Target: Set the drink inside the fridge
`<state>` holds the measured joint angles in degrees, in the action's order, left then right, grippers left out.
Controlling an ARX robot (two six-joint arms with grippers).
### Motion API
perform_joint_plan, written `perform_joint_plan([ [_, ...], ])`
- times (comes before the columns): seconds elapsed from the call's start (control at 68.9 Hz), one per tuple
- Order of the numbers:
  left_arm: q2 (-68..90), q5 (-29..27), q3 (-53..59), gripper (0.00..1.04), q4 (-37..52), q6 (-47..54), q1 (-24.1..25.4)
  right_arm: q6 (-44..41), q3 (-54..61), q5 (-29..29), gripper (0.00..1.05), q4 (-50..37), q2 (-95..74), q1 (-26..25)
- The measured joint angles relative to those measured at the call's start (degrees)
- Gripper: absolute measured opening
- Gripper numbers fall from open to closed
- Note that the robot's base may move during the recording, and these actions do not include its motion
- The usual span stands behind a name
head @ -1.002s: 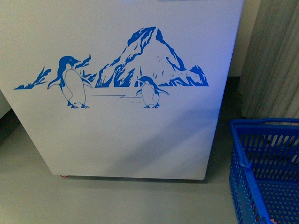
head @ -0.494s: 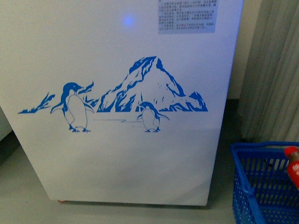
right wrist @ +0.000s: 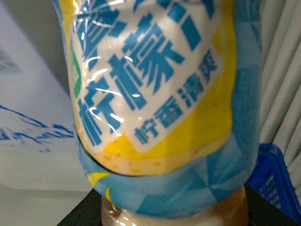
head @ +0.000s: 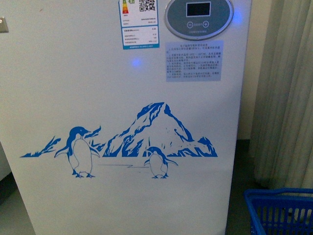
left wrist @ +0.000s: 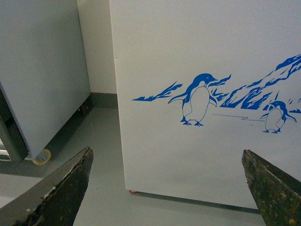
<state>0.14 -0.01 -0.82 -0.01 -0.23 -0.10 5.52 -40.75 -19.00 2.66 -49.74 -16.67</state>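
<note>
The fridge (head: 122, 112) fills the front view: a white front wall with the blue penguin-and-mountain picture and a grey oval display (head: 198, 17) at the top. Its lid is out of view. It also shows in the left wrist view (left wrist: 202, 56), with a small castor (left wrist: 133, 191) at its lower corner. My left gripper (left wrist: 167, 188) is open and empty, facing that wall, with one dark fingertip (left wrist: 66, 188) at each side. My right gripper (right wrist: 174, 219) is shut on the drink bottle (right wrist: 160, 99), whose blue and yellow label fills the right wrist view. Neither gripper shows in the front view.
A blue plastic basket (head: 281, 210) stands on the grey floor right of the fridge, also in the right wrist view (right wrist: 275, 183). Grey curtains (head: 286, 98) hang behind it. A plain grey cabinet on wheels (left wrist: 40, 70) stands left of the fridge.
The front view has risen: the penguin picture has slid down the frame, the display and labels have come into sight, and the basket has dropped lower. The bottle cap seen half a second ago has left view.
</note>
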Motion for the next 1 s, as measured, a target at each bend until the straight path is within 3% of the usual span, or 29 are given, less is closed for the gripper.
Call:
perform_joint_plan([
  [0.203,0.0,0.0,0.0,0.97,0.0,0.0,0.0,1.18,1.79,3.43,0.41,5.4,10.21,6.84],
  [0.421,0.0,0.0,0.0,0.97,0.0,0.0,0.0,0.52,3.8,10.82,0.41,8.87,19.82,14.12],
  [0.77,0.0,0.0,0.0,0.97,0.0,0.0,0.0,0.85,6.34,19.65,0.41,10.95,27.1,15.15],
  [1.002,0.0,0.0,0.0,0.97,0.0,0.0,0.0,1.03,7.21,19.85,0.41,10.95,27.28,15.72],
])
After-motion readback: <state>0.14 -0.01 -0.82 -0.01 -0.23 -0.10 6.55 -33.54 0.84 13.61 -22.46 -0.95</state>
